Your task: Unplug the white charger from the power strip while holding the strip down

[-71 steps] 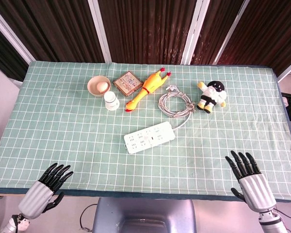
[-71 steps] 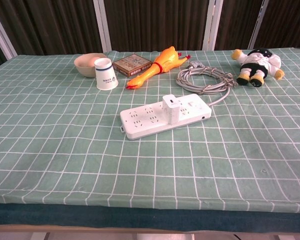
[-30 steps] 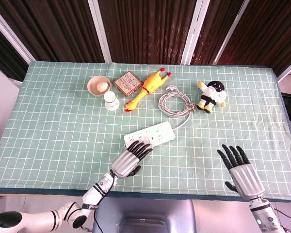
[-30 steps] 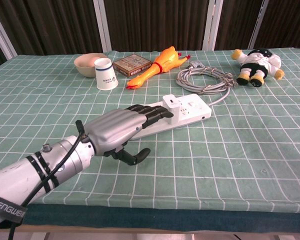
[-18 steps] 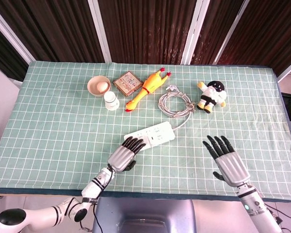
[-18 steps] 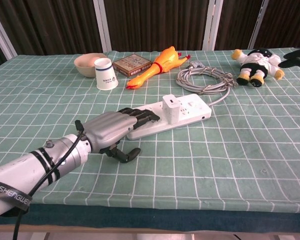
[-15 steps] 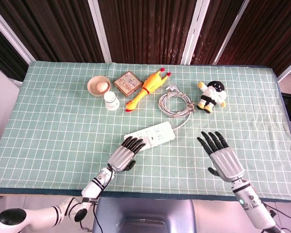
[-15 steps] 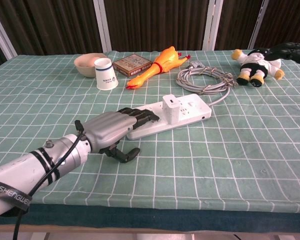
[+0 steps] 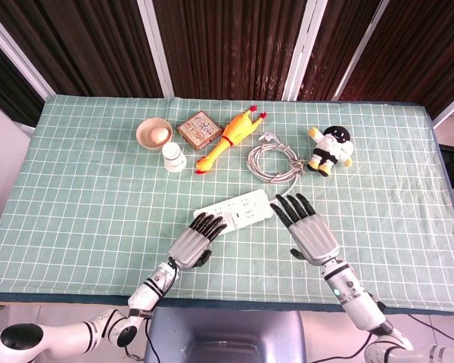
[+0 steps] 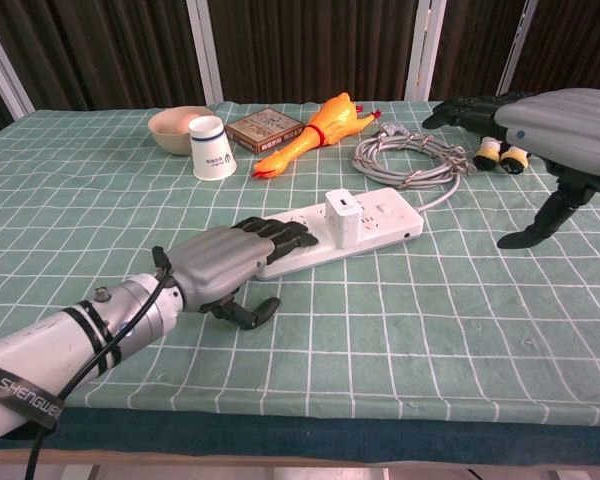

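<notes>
A white power strip (image 9: 242, 209) (image 10: 375, 226) lies near the table's middle. A white charger (image 10: 340, 216) stands plugged into it, upright. My left hand (image 9: 194, 239) (image 10: 220, 259) rests flat on the strip's near-left end, fingers extended over the sockets. My right hand (image 9: 307, 230) (image 10: 540, 125) hovers open just right of the strip's far end, fingers spread, holding nothing. In the chest view it hangs above the table, apart from the charger.
The strip's grey cable (image 9: 273, 162) (image 10: 410, 160) coils behind it. A rubber chicken (image 9: 228, 138), a small box (image 9: 200, 128), a bowl with an egg (image 9: 153, 134), an upturned white cup (image 9: 174, 158) and a plush doll (image 9: 331, 150) line the back.
My left hand came in from the near-left edge and settled on the strip's end. My right hand has moved left from the near-right corner to just beside the strip.
</notes>
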{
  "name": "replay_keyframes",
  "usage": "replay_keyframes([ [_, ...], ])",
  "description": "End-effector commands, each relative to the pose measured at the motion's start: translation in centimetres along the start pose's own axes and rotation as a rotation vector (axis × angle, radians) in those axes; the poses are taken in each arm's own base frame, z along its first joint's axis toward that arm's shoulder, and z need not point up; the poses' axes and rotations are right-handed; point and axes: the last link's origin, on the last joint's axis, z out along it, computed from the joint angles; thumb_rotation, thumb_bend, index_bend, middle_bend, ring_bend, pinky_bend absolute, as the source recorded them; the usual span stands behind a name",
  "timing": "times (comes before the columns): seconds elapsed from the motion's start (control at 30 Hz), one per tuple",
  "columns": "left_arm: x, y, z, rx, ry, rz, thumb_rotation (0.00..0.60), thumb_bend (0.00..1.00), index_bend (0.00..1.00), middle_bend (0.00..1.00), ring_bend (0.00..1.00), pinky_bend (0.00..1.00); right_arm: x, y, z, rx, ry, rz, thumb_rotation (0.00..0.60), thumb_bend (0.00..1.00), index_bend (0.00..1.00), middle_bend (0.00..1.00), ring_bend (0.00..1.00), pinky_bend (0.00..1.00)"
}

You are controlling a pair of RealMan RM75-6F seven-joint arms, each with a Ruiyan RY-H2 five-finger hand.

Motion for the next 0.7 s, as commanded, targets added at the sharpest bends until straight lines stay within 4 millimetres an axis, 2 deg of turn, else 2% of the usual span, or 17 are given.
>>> replay_keyframes([
  [0.03, 0.0, 0.0, -0.1, -0.001, -0.008, 0.010, 0.561, 0.49, 0.00, 0.08, 0.02, 0.06, -1.2, -1.4, 2.5, -0.003, -0.043, -0.065, 0.600, 0.14, 0.03, 0.00, 0.00, 0.00],
  [0.23, 0.3, 0.3, -0.3, -0.005, -0.012, -0.006, 0.559, 0.51, 0.00, 0.15, 0.08, 0.08, -2.1, -2.4, 4.2, -0.026, -0.059, -0.099, 0.600, 0.19, 0.06, 0.01, 0.00, 0.00],
  [0.33, 0.2, 0.4, -0.4, -0.007, -0.023, -0.010, 0.561, 0.52, 0.00, 0.15, 0.09, 0.08, -2.1, -3.1, 5.0, -0.025, -0.017, -0.102, 0.600, 0.19, 0.08, 0.04, 0.00, 0.00],
  [0.43, 0.0, 0.4, -0.5, -0.004, -0.033, -0.010, 0.559, 0.52, 0.00, 0.15, 0.09, 0.09, -2.2, -3.9, 6.0, -0.017, 0.049, -0.118, 0.600, 0.19, 0.14, 0.09, 0.00, 0.04],
  [0.7, -0.1, 0.7, -0.2, -0.003, -0.047, 0.002, 0.557, 0.52, 0.00, 0.16, 0.10, 0.11, -4.1, -5.5, 7.6, -0.003, 0.096, -0.158, 0.600, 0.19, 0.19, 0.13, 0.01, 0.05],
])
